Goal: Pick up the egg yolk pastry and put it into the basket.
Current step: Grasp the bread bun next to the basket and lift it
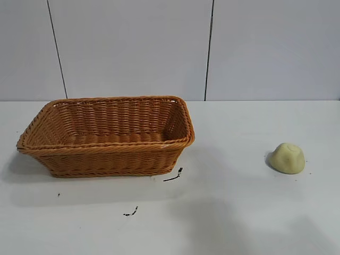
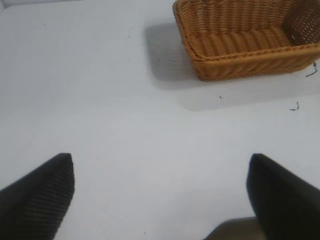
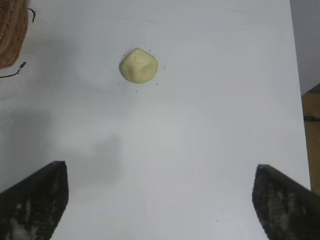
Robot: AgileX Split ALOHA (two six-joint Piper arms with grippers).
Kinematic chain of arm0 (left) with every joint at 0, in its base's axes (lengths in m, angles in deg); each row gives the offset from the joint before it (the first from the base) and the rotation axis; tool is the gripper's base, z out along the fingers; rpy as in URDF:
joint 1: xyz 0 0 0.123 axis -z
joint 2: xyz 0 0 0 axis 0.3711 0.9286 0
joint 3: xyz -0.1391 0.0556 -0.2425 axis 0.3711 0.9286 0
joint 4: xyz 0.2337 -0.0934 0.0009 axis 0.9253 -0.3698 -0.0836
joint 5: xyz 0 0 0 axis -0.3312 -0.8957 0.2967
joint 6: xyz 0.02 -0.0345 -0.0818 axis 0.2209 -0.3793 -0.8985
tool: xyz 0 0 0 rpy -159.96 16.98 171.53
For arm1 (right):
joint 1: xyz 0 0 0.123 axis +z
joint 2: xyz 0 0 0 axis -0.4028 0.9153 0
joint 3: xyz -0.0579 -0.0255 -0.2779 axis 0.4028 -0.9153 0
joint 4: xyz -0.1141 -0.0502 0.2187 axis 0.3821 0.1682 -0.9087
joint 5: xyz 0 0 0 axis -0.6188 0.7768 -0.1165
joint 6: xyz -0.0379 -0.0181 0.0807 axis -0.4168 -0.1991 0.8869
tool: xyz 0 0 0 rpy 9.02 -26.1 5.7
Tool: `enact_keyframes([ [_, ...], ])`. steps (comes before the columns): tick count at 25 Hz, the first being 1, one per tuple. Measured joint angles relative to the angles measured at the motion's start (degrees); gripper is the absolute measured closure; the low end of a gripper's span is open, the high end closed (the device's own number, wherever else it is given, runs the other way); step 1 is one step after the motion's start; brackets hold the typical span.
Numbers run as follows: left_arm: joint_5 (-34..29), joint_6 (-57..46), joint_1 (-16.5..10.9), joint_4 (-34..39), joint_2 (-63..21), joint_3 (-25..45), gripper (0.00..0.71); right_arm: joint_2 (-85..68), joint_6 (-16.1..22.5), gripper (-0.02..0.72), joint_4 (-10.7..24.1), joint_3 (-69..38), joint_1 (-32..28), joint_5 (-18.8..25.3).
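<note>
The egg yolk pastry (image 1: 287, 158), a small pale yellow dome, lies on the white table at the right; it also shows in the right wrist view (image 3: 138, 65). The orange-brown wicker basket (image 1: 106, 154) stands at the left, empty, and shows in the left wrist view (image 2: 240, 62). My right gripper (image 3: 160, 172) is open and empty above the table, short of the pastry. My left gripper (image 2: 161, 162) is open and empty, well away from the basket. Neither gripper shows in the exterior view.
Small dark marks (image 1: 173, 177) lie on the table in front of the basket. The table's right edge (image 3: 300, 105) runs past the pastry in the right wrist view. A grey panelled wall (image 1: 207, 48) stands behind the table.
</note>
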Motion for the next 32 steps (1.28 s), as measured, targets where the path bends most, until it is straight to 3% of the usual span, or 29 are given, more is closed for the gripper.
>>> enact_keyframes([
  [9,0.00,0.00,0.00,0.00,0.00,0.00,0.014,22.49,-1.88,0.010,-2.32,13.82,0.97,0.28],
  [15,0.00,0.00,0.00,0.00,0.00,0.00,0.014,29.73,-1.63,0.010,0.70,17.56,7.25,-2.02],
  [21,0.00,0.00,0.00,0.00,0.00,0.00,0.014,35.01,0.36,0.010,2.07,18.12,7.48,-2.86],
  [32,0.00,0.00,0.00,0.00,0.00,0.00,0.014,45.40,0.49,0.010,0.96,18.30,5.01,-12.00],
])
